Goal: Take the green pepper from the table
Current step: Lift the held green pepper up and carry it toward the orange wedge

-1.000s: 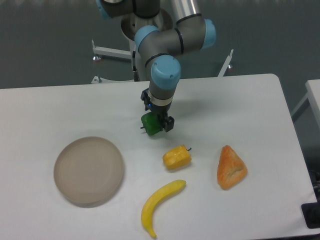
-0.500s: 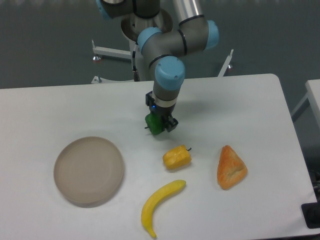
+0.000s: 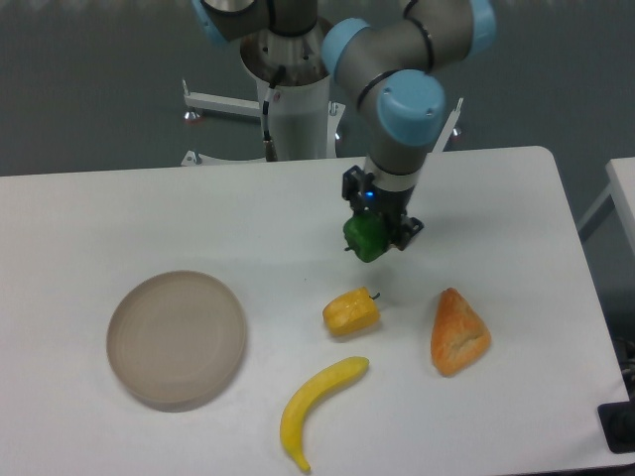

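We see the gripper with its fingers clamped around the green pepper, a small glossy dark-green lobed fruit held well above the white table, beyond and slightly right of the yellow pepper.

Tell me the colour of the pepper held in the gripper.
Glossy dark green; the green pepper sits in the gripper, shown by the fixed camera view.

Even, bright overhead light on the white table, soft faint shadows under the banana and plate, mild glare on the arm's blue caps, slight overall softness, dark background.
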You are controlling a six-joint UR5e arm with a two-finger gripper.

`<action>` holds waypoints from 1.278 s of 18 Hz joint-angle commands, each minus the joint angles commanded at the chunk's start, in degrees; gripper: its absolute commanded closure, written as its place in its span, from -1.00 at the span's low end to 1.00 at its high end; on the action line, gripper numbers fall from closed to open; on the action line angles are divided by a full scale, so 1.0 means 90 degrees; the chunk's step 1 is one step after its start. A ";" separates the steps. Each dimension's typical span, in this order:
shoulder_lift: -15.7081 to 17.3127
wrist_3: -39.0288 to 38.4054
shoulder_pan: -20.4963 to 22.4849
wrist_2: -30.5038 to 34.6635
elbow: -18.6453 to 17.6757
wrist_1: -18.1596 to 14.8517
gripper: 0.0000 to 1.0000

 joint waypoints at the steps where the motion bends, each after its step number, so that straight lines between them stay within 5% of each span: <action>1: -0.0069 0.0000 -0.0010 0.0010 0.0108 -0.0030 0.57; 13: -0.0107 0.0986 -0.0537 0.0381 -0.0008 0.0174 0.56; 23: -0.0295 0.1123 0.0068 0.0225 0.0236 0.0556 0.55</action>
